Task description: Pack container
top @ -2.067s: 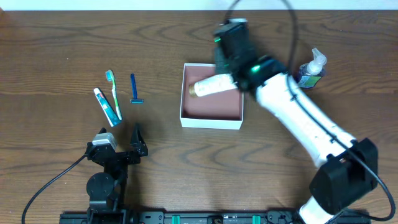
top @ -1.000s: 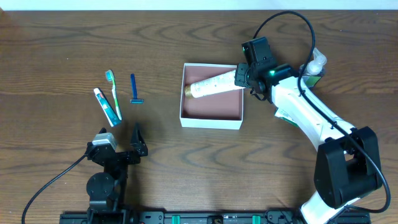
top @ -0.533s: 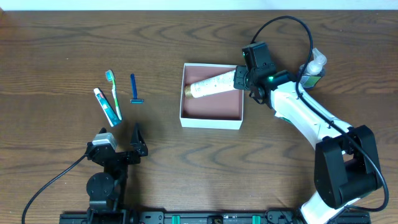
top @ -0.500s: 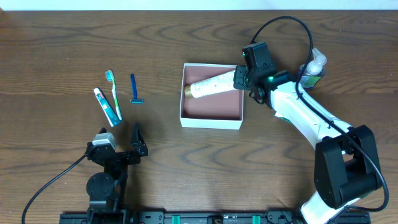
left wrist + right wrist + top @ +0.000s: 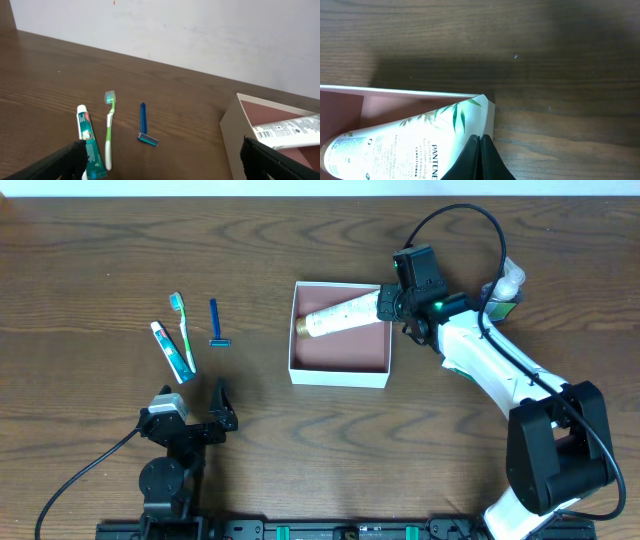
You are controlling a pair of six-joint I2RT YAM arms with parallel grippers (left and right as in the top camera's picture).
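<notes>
The container (image 5: 340,352) is a square shallow white-walled box with a pink-brown inside, at the table's middle. A white conditioner tube (image 5: 340,317) lies slanted in it, its flat end resting over the right wall. My right gripper (image 5: 386,306) is shut, its tips over that flat end; in the right wrist view the closed fingers (image 5: 479,137) lie on the tube (image 5: 410,142) beside the container's wall (image 5: 395,91). My left gripper (image 5: 192,412) is open and empty near the front left. The left wrist view shows the container (image 5: 237,142) and tube (image 5: 290,131) at the right.
A toothpaste tube (image 5: 172,350), a green toothbrush (image 5: 184,330) and a blue razor (image 5: 215,323) lie left of the container; they also show in the left wrist view as toothpaste (image 5: 86,142), toothbrush (image 5: 108,130) and razor (image 5: 145,125). A pump bottle (image 5: 500,290) stands at the right.
Two seconds ago my right gripper hung over the container with the tube; it has since drawn back to the right wall. In the last half second it barely moved. The left arm is still.
</notes>
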